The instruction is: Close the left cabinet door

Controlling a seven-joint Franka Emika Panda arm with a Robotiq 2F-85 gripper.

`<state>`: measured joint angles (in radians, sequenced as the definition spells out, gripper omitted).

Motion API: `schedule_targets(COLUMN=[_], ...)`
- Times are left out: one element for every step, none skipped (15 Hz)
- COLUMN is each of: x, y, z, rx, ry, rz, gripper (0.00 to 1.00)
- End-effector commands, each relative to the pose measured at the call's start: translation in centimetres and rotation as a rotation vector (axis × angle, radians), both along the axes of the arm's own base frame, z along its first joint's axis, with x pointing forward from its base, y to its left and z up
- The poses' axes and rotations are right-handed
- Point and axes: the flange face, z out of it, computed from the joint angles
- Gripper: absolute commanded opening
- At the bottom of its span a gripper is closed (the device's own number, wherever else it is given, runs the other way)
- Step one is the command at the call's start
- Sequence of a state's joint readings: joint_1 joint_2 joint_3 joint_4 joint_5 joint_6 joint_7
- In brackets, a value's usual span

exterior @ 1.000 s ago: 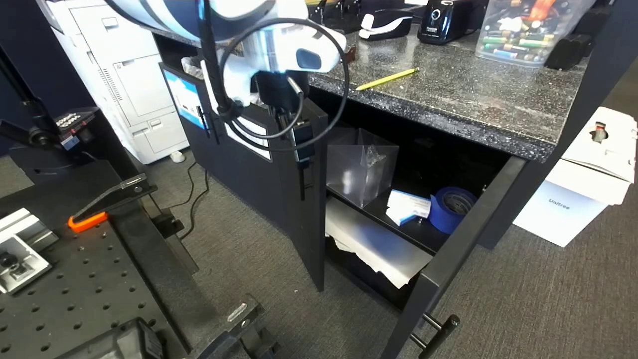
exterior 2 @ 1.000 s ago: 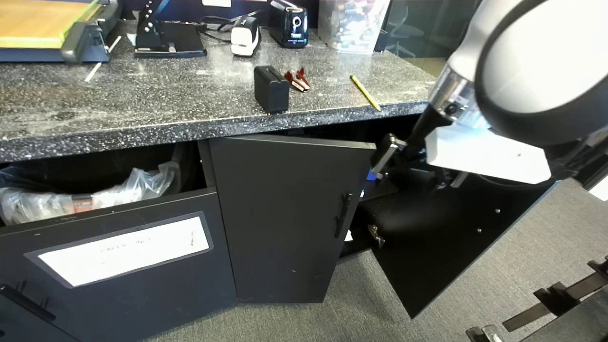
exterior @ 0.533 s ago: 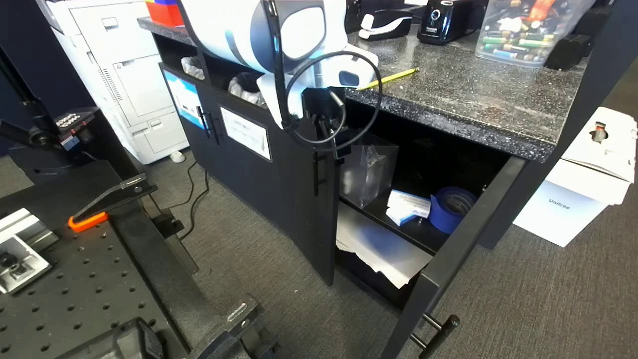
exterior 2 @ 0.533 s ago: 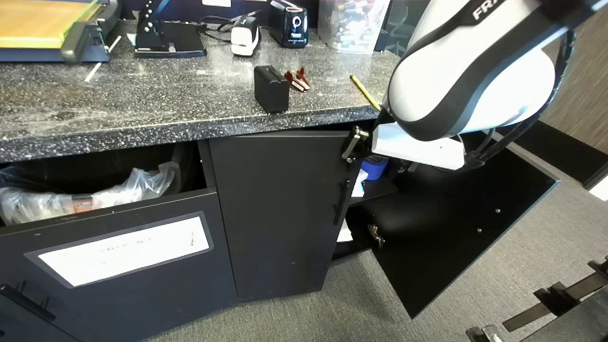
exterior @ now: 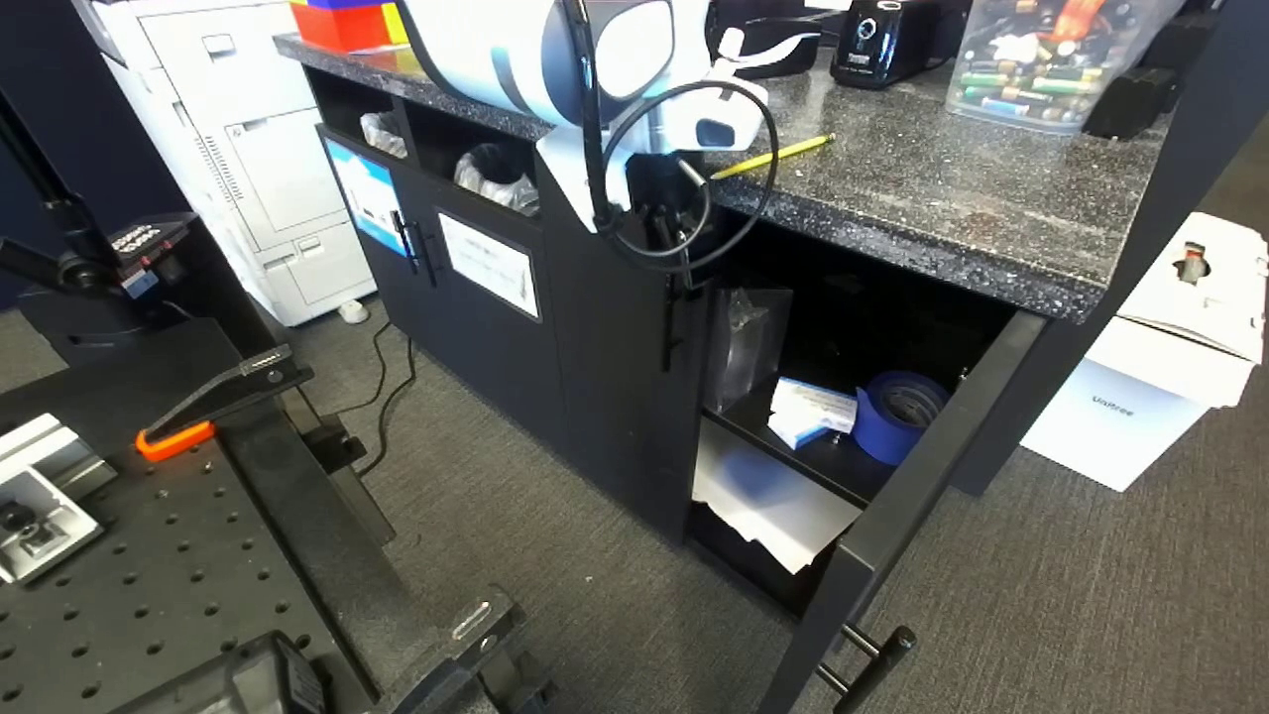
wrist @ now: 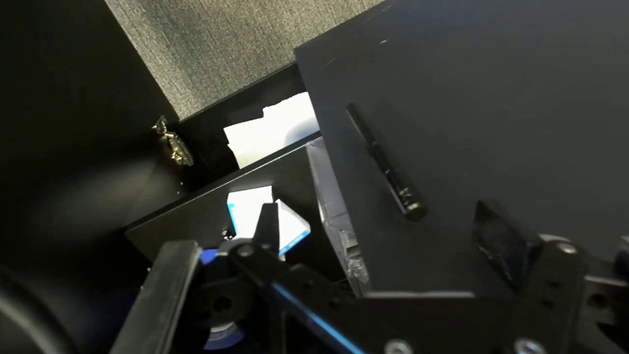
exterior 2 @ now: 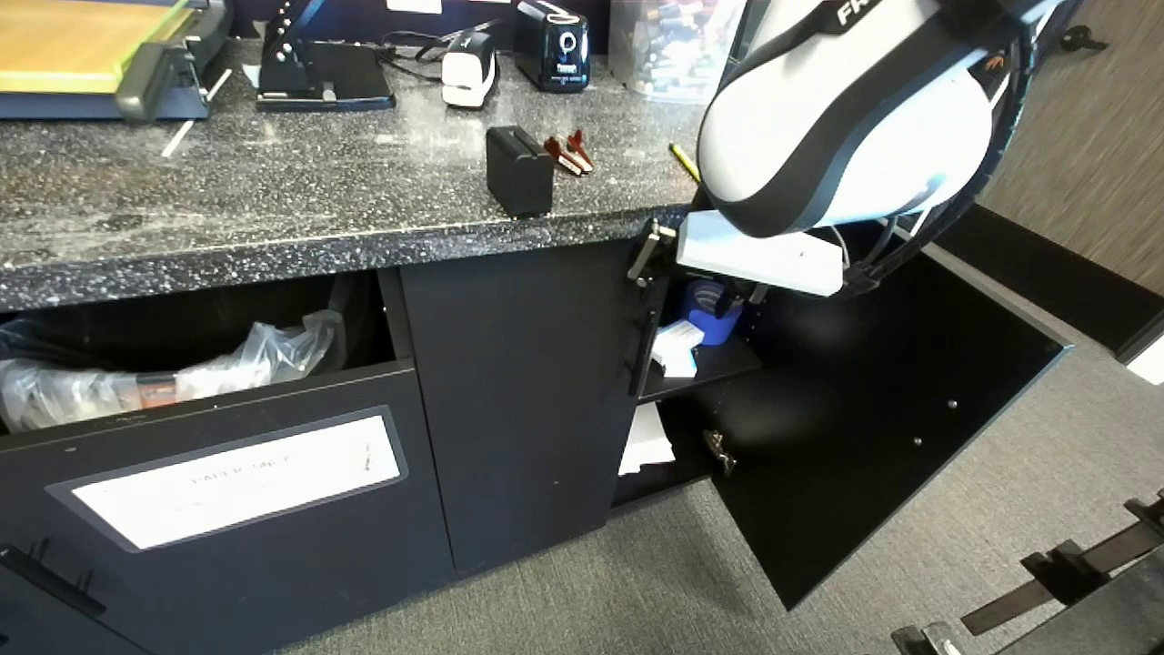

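In an exterior view, we are seeing the left cabinet door [exterior 2: 527, 409] standing nearly flush at centre frame; in the wrist view, we are finding the Robotiq gripper [wrist: 381, 231] low in frame, jaws standing wide apart, the door's edge showing between

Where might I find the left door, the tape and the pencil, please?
Left door [exterior 2: 529, 405], in an exterior view: middle of its front.
Tape [exterior: 884, 424], in an exterior view: blue side.
Pencil [exterior: 799, 149], in an exterior view: yellow shaft.
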<state>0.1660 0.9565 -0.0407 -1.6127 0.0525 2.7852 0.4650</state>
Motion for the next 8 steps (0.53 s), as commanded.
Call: schedule_targets(x=[-2.7,-4.5,-5.8,-7.1,-8.5,-9.8,-6.7,-7.8], y=[4.1,5.8,7.2,8.5,9.7,10.5,10.3,11.1], z=[4.0,5.2,6.1,7.2,8.6,10.0,6.9,8.3], rx=[0.107,0.143,0.171,0.205,0.233,0.241,0.211,0.224], ry=[0.079,0.115,0.141,0.172,0.202,0.227,0.179,0.198], rz=[0.066,0.104,0.13,0.157,0.174,0.179,0.15,0.164], gripper=[1.0,1.0,1.0,1.0,1.0,1.0,1.0,1.0])
